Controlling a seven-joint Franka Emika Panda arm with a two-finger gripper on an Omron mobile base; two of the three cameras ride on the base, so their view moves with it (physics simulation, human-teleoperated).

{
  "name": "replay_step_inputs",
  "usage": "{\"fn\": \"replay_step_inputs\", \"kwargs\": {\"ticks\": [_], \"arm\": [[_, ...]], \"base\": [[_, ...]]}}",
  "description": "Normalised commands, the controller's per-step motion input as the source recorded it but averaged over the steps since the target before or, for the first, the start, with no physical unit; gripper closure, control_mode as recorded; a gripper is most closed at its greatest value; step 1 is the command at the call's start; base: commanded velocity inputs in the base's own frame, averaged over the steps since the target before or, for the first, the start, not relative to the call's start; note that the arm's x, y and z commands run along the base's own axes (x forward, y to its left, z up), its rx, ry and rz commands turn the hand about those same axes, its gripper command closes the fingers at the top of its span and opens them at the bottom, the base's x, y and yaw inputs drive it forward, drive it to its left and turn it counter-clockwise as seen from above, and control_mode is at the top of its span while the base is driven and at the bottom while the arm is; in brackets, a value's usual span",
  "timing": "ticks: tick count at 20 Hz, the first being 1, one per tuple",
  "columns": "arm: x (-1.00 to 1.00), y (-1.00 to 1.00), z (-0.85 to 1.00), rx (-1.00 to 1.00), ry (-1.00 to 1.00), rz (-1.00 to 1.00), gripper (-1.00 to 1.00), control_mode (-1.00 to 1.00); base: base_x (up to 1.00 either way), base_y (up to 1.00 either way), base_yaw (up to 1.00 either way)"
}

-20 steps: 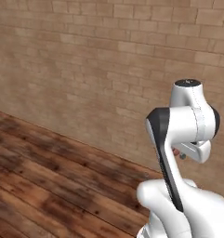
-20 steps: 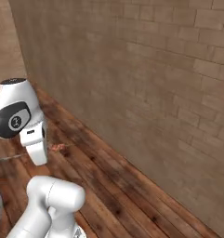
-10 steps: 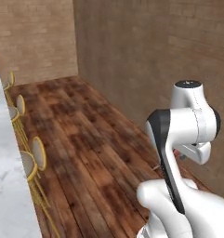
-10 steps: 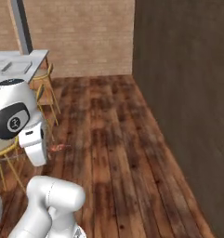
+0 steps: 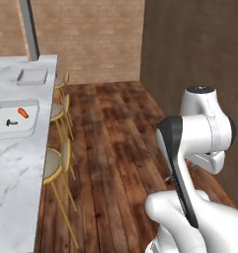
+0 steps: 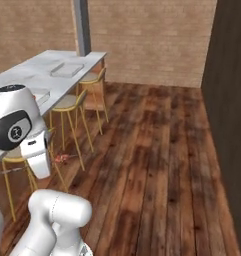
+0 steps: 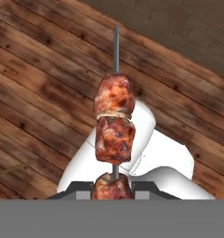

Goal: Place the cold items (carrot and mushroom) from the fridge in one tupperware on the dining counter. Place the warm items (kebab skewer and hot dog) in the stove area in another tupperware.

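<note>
Reddish-brown kebab skewer (image 7: pixel 114 135): pinched between the two dark fingers (image 7: pixel 81 187), lowest chunk seated in the grip, two further chunks stacked above it, bare grey stick tip beyond. Long axis crosswise to the fingers, point directed away from the hand, over the wooden floor (image 7: pixel 29 83) in the hand view.

Tupperware, near (image 5: pixel 14 118): shallow pale grey tray on the marbled bench (image 5: pixel 17 173), left base view. Contents: orange carrot (image 5: pixel 23 112) lying tilted near the tray's far right; small dark item just beside it, too small to identify for certain.

Tupperware, far (image 5: pixel 32 75): same bench, well apart from the first, toward the grey pillar. Contents not discernible.

Stools (image 6: pixel 72 102): yellow-legged, ranged along the bench edge.
</note>
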Motion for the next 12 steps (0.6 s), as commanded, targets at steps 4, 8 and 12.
{"fn": "replay_step_inputs", "kwargs": {"ticks": [4,8,12], "arm": [[0.0,0.0,0.0,0.0,0.0,0.0,1.0,1.0],[0.0,0.0,0.0,0.0,0.0,0.0,1.0,1.0],[0.0,0.0,0.0,0.0,0.0,0.0,1.0,1.0]], "base": [[0.98,-0.73,0.46],[0.99,-0.71,0.2],[1.0,-0.54,0.3]]}}
